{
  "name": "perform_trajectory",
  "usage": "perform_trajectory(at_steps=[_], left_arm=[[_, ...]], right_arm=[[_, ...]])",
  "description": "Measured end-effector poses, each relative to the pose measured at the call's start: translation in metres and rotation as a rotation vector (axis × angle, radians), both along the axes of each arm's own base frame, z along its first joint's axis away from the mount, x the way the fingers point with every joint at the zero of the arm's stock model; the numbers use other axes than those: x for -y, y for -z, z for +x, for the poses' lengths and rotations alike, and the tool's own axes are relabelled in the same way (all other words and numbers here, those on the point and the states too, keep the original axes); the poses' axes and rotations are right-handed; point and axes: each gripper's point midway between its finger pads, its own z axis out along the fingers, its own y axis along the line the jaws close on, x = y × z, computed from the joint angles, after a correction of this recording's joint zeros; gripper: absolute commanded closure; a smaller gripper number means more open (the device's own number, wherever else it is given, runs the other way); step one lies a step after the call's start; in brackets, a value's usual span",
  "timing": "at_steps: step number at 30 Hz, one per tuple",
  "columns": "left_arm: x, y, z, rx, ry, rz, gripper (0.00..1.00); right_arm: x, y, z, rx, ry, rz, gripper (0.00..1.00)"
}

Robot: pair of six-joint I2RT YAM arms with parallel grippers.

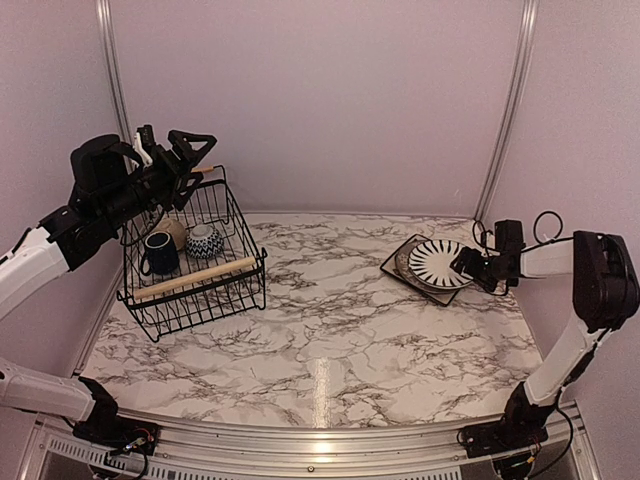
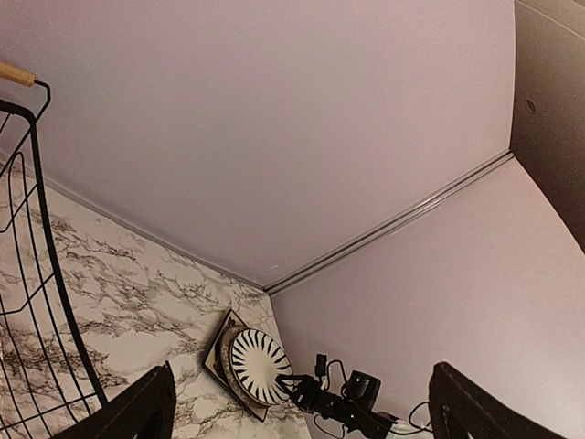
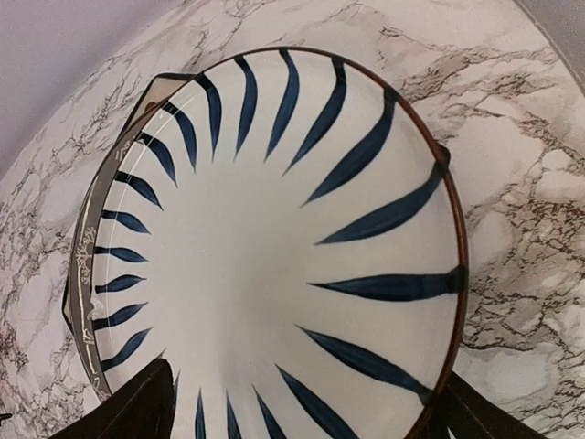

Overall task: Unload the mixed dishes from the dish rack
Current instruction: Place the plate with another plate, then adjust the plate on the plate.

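A: Left claw first?

B: Left gripper (image 1: 178,150) is spread wide, with nothing between its fingers (image 2: 137,410). The wrist view shows only wall, tabletop and, farther off, the plates and the right gripper in the gap. It hangs above the far side of the dish rack (image 1: 205,305), close to the rack's far wooden handle (image 2: 16,73). It touches no dish.

A: Right one?

B: Right gripper (image 1: 468,266) is also parted wide. It's well to the right of the rack, down low, at the striped plate (image 1: 436,262), on the edge facing away from the rack. In the right wrist view the fingertips (image 3: 132,407) sit at either side, with the plate face under and between them. Whether they touch the rim, can't tell.

A: What's under that plate?

B: Dark square plate (image 1: 394,266), flat on the marble table (image 1: 340,350), one corner pointing toward the rack. The striped plate lies on top of it. Both are outside the rack and well apart from it.

A: Rack contents?

B: Three pieces. Navy mug (image 1: 158,252) is upright on the rack's left side. Cream bowl (image 1: 173,230) is just beyond the mug, toward the rack's far side. Patterned bowl (image 1: 204,240) is beside the cream one, nearer the rack's middle. The near wooden handle (image 1: 195,278) runs across in front of all three.

A: Rack itself?

B: Upright on the table.
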Motion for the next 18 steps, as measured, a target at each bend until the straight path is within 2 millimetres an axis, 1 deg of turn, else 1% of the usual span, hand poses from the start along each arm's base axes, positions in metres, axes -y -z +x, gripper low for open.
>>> perform_trajectory(at_steps=[5, 10, 12, 14, 16, 18], left_arm=[[0.000, 0.000, 0.000, 0.001, -0.002, 0.003, 0.01], [-0.001, 0.000, 0.000, 0.001, -0.003, 0.003, 0.01], [-0.001, 0.000, 0.000, 0.001, -0.004, 0.003, 0.01], [-0.001, 0.000, 0.000, 0.001, -0.004, 0.003, 0.01], [-0.001, 0.000, 0.000, 0.001, -0.004, 0.003, 0.01], [-0.001, 0.000, 0.000, 0.001, -0.003, 0.003, 0.01]], right_arm=[[0.009, 0.005, 0.003, -0.011, 0.014, 0.021, 0.14], [0.021, -0.004, 0.016, 0.023, 0.030, 0.031, 0.16], [0.023, -0.009, 0.023, 0.041, 0.031, 0.032, 0.21], [0.025, -0.011, 0.028, 0.051, 0.031, 0.029, 0.29], [0.026, -0.010, 0.030, 0.050, 0.028, 0.025, 0.36], [0.026, -0.006, 0.031, 0.045, 0.022, 0.026, 0.40]])
